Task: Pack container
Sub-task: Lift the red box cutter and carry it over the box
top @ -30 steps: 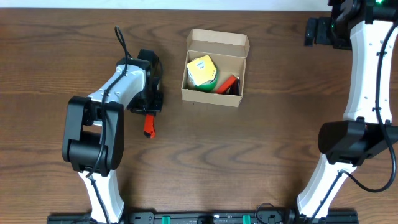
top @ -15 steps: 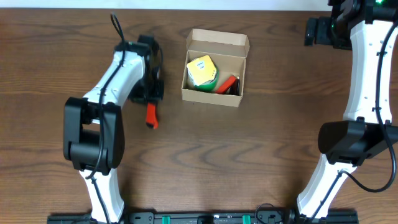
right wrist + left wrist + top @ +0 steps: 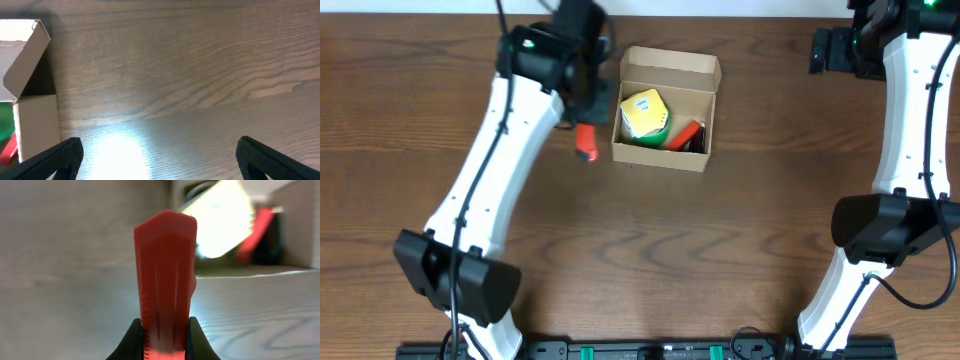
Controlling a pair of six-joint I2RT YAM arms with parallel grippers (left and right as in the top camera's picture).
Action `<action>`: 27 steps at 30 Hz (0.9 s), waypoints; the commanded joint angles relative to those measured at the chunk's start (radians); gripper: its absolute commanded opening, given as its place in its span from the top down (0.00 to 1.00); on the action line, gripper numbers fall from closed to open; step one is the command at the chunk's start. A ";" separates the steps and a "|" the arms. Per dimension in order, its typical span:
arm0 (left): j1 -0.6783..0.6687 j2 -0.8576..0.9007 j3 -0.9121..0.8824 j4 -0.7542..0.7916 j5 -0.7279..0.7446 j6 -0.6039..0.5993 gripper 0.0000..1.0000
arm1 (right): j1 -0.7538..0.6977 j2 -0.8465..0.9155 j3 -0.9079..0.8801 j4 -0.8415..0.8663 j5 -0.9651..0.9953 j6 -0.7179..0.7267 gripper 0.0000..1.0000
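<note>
One slim red plastic piece (image 3: 165, 275), clamped in left claw (image 3: 162, 340), just beside brown cardboard container (image 3: 660, 155) on brown wooden bench (image 3: 720, 250); transfer step. Right claw (image 3: 160, 155) apart. Next: clear rim, release inside.

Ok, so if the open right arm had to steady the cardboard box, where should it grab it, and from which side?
Probably the right wall of the cardboard box, near its back end, coming straight down with the right gripper, one finger inside and one outside. The top is open, that wall faces the right arm, and the red item crowds the wall's front end.
</note>
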 commanded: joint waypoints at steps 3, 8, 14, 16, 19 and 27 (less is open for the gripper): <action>-0.127 -0.001 0.024 0.047 -0.023 0.048 0.94 | 0.003 0.006 0.000 -0.001 0.003 0.010 0.01; -0.243 -0.001 0.024 0.083 -0.007 0.253 0.94 | 0.003 0.006 0.000 -0.001 0.003 0.010 0.01; -0.306 -0.001 0.023 0.053 0.045 0.539 0.94 | 0.003 0.006 0.000 -0.001 0.003 0.010 0.01; -0.312 -0.001 0.023 0.048 0.045 0.620 0.94 | 0.003 0.006 0.000 -0.001 0.003 0.010 0.01; -0.313 0.000 0.022 0.050 0.045 0.743 0.94 | 0.003 0.006 0.000 -0.001 0.003 0.010 0.01; -0.284 0.047 0.021 0.116 0.003 0.848 0.94 | 0.003 0.006 0.000 -0.001 0.003 0.010 0.01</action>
